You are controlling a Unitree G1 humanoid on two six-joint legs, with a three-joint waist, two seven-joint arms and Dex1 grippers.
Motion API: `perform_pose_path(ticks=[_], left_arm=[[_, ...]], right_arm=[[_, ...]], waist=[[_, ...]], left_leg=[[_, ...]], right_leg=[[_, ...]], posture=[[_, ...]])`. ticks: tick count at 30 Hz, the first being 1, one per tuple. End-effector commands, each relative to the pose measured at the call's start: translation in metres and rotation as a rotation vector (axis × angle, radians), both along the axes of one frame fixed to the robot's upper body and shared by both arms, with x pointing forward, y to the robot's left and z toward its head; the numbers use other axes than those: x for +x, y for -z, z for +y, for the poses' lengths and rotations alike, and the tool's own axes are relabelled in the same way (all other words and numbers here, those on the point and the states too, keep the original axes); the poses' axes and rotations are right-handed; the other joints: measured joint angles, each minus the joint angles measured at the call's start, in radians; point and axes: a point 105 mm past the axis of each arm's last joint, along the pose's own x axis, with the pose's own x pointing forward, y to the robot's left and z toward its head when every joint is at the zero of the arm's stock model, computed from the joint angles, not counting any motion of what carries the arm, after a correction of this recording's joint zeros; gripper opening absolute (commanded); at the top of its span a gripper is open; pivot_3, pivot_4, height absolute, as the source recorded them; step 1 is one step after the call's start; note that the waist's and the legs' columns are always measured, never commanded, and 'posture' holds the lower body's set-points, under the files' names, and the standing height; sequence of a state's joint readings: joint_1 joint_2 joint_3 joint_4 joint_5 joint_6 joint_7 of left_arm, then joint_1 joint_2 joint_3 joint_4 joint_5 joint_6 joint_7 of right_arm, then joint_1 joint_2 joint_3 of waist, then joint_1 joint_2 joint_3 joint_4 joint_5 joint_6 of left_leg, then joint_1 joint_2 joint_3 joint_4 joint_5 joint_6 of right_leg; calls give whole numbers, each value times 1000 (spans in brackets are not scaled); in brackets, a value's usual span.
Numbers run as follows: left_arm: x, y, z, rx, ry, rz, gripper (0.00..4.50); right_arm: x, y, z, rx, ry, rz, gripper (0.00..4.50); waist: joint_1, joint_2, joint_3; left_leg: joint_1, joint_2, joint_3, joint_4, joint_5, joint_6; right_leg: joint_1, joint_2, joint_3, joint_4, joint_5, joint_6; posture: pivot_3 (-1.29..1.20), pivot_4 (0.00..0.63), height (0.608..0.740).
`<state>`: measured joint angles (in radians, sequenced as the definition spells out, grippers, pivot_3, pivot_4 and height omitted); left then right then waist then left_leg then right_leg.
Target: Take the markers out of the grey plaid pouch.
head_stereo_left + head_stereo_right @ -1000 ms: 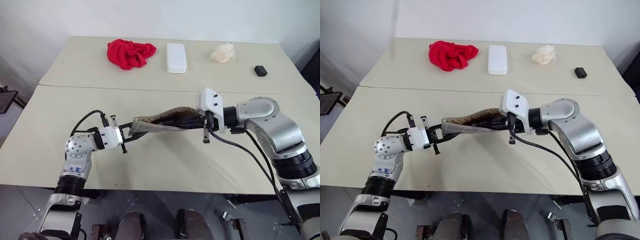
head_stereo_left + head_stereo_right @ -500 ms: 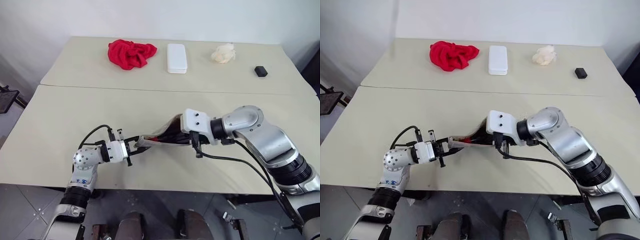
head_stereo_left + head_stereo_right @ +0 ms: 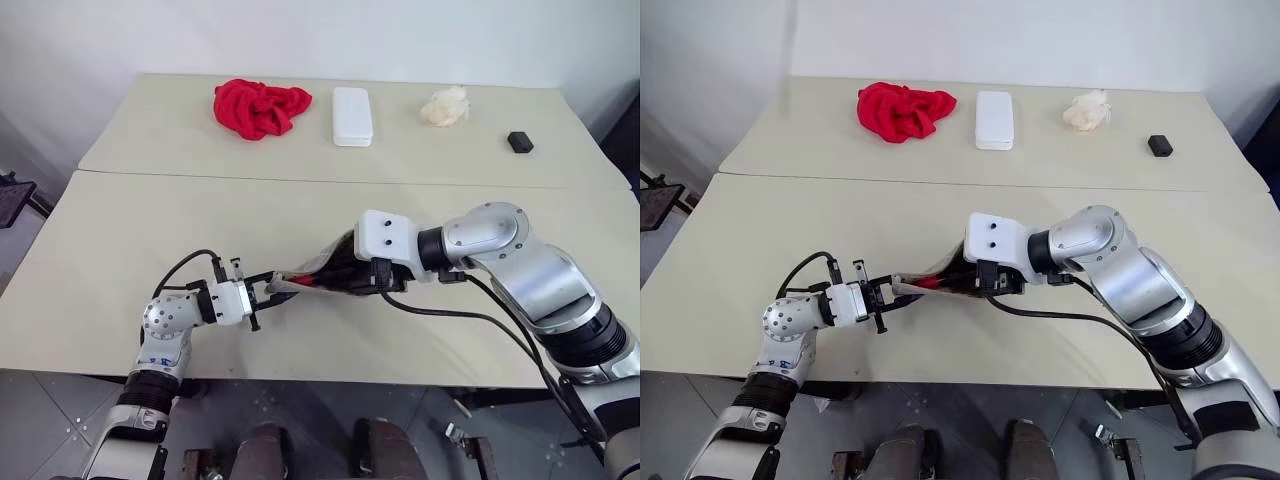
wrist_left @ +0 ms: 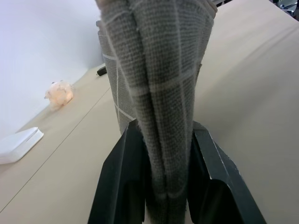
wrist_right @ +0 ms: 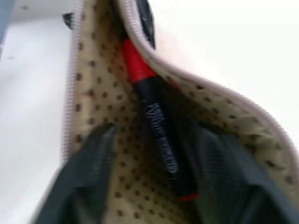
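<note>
The grey plaid pouch (image 3: pixel 308 277) hangs just above the near table, stretched between both grippers. My left gripper (image 3: pixel 262 296) is shut on one end of it; the left wrist view shows both black fingers (image 4: pixel 126 177) pinching the folded plaid fabric (image 4: pixel 159 70). My right gripper (image 3: pixel 362 276) is at the pouch's open mouth. In the right wrist view its fingers (image 5: pixel 88 186) stand open inside the brown dotted lining (image 5: pixel 93 107). Between them lies a black marker (image 5: pixel 156 121) with a red cap. I cannot tell whether either finger touches it.
On the far table lie a red cloth (image 3: pixel 262 107), a white hard case (image 3: pixel 352 115), a cream crumpled object (image 3: pixel 446 105) and a small black block (image 3: pixel 519 142). A seam (image 3: pixel 300 180) divides the two tables.
My right gripper has opened and moved left into the pouch's mouth. The pouch, earlier stretched long and higher, now hangs shorter and lower. The left gripper keeps its grip, slightly lower.
</note>
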<state>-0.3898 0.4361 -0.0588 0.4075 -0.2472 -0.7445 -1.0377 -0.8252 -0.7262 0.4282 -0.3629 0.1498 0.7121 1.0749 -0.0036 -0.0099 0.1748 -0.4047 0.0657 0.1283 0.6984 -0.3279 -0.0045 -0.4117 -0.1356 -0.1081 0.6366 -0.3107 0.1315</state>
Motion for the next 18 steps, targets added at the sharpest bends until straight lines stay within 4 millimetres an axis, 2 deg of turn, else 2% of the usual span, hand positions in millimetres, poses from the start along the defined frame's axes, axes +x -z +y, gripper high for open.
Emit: perform_pose_path(ticks=[1,6,11,14,16,18], left_arm=[[0,-6,-4,-11,8,-30,705],[-1,-7,-7,-17,11,-31,705],[-1,-8,-6,-27,3,-16,705],[-1,-5,-3,-27,-5,62,705],[-1,-6,-3,-38,-8,70,1417],[-1,-8,-3,-46,-13,69,1860]], right_arm=[[6,2,5,-16,-10,-59,2845],[18,14,15,-24,-2,-95,2845],[18,19,19,-28,-17,-104,2845],[17,20,21,-15,-27,-100,2845],[16,20,20,-15,-29,-96,2873],[16,20,19,-12,-30,-94,2873]], waist=[[0,0,0],[0,0,0],[0,0,0],[-1,0,0],[-1,0,0],[0,0,0]], left_leg=[[0,0,0,0,0,0],[0,0,0,0,0,0],[0,0,0,0,0,0],[0,0,0,0,0,0],[0,0,0,0,0,0],[0,0,0,0,0,0]], right_leg=[[0,0,0,0,0,0],[0,0,0,0,0,0],[0,0,0,0,0,0],[0,0,0,0,0,0],[0,0,0,0,0,0],[0,0,0,0,0,0]], posture=[[0,150,740],[0,150,740],[0,150,740],[0,150,740],[0,150,740],[0,150,740]])
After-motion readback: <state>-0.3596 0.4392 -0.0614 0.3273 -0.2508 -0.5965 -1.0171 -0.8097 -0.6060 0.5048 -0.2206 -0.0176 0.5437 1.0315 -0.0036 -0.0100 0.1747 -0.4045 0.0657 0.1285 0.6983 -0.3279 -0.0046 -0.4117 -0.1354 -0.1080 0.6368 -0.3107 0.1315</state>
